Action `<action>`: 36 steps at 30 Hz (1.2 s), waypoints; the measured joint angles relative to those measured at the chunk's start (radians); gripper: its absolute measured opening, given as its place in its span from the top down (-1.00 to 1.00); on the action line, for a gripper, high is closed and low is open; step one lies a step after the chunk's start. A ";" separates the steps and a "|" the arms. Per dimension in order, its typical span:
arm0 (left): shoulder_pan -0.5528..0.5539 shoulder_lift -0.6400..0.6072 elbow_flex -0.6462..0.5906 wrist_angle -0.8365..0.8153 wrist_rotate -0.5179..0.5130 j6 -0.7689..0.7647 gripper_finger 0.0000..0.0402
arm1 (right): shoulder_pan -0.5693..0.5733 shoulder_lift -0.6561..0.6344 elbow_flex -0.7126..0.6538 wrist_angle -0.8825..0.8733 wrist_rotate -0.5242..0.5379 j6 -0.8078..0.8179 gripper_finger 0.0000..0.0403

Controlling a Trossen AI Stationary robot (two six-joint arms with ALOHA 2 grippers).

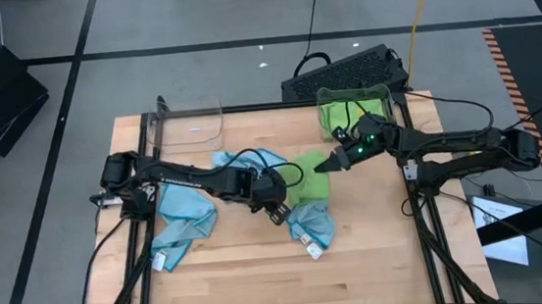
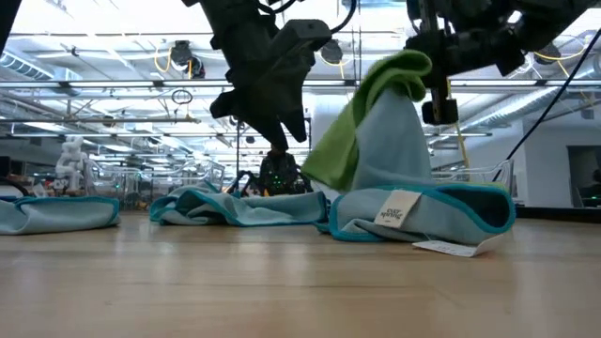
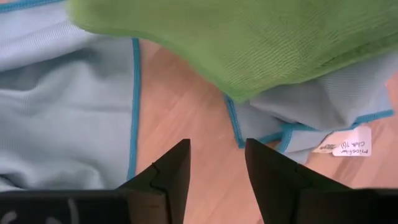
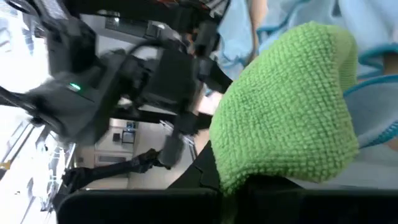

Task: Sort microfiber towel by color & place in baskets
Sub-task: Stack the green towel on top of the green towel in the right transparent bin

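A green towel (image 1: 305, 180) is raised at mid-table, with my right gripper (image 1: 329, 165) shut on it. Under it a light blue towel (image 2: 413, 207) lies on the table and rises in a peak (image 2: 392, 131) beneath the green cloth. Two more blue towels (image 1: 183, 219) (image 1: 247, 162) lie to the left. My left gripper (image 3: 216, 163) hangs open above bare wood just left of the green towel, touching nothing. One basket (image 1: 217, 117) stands at the far left. The other basket (image 1: 386, 93), at the far right, holds green cloth. My right gripper holds the green towel by a bunched part at its top (image 4: 249, 168); the cloth bulges over the fingers and hides them. The gripper comes from the table's right, nearly level. The towel hangs slack below it (image 2: 338, 150), its lower part on the blue towel. Whether the blue peak is caught too, I cannot tell.
A black keyboard (image 1: 343, 72) lies beyond the table's far edge, next to the right basket. Bare wood runs along the near edge (image 1: 263, 290). My left arm (image 1: 185, 179) lies across the blue towels.
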State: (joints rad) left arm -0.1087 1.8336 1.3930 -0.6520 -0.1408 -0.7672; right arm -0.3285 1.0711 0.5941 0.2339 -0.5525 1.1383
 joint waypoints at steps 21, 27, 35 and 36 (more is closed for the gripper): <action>-0.131 0.180 0.001 0.457 -0.353 -0.202 -0.02 | -0.117 0.000 0.015 0.000 -0.055 0.054 0.99; -0.083 0.258 -0.001 0.592 -0.353 -0.124 0.03 | -0.127 -0.001 0.015 0.027 -0.055 0.064 0.98; -0.058 0.274 0.000 0.628 -0.314 -0.124 0.94 | -0.157 -0.012 0.015 0.092 -0.086 0.106 0.98; -0.061 0.270 0.000 0.606 -0.309 -0.125 0.96 | -0.166 -0.018 0.015 0.092 -0.087 0.109 0.98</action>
State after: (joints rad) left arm -0.1692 2.1032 1.3933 -0.0461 -0.4495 -0.8925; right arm -0.4943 1.0534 0.6086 0.3260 -0.6400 1.2473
